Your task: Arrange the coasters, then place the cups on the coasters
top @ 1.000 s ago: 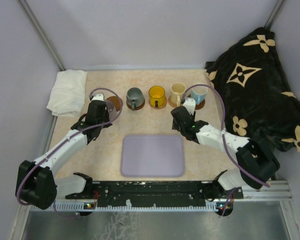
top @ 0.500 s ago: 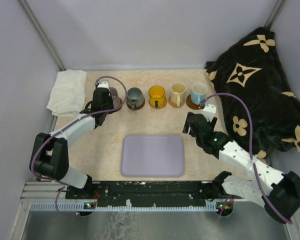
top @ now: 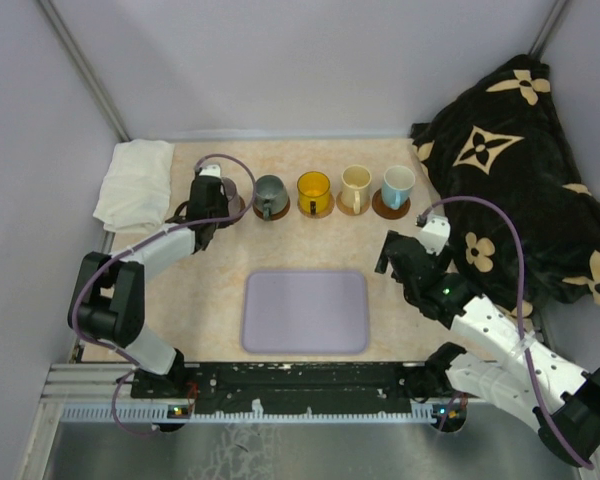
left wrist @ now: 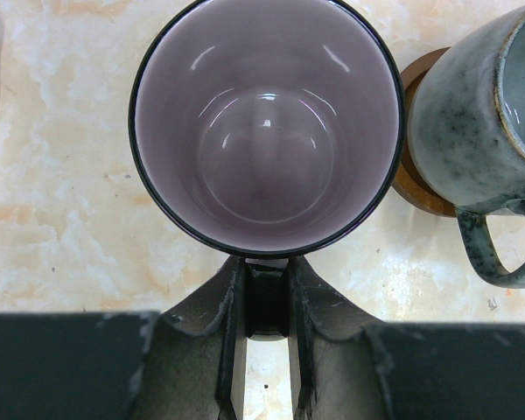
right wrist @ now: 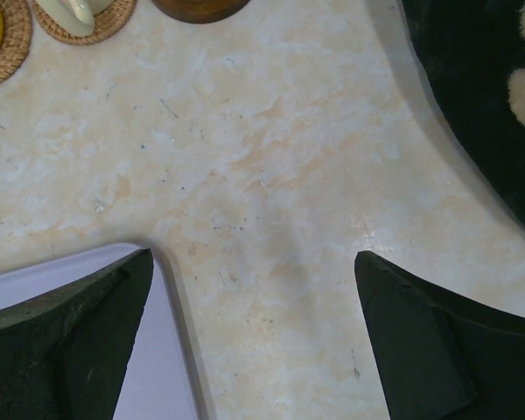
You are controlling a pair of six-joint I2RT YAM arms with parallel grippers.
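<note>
Your right gripper (right wrist: 254, 324) has just released and backed off, jaws wide, to centre right. The white-and-blue ceramic mug (top: 398, 184) sits on its round brown coaster (top: 378, 208). The left gripper (left wrist: 267, 276) stays clamped on the mauve-purple glazed mug (left wrist: 267, 122), upper left. That looks like the last cup to seat.

Pale lavender walls (top: 300, 60), marbled beige tabletop (top: 210, 300), dark floral blanket (top: 510, 160)

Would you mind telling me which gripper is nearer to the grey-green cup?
Left. The left gripper, holding the mauve cup, sits right beside the grey-green cup; the right gripper hovers open well away, off the lavender tray's right edge.
</note>
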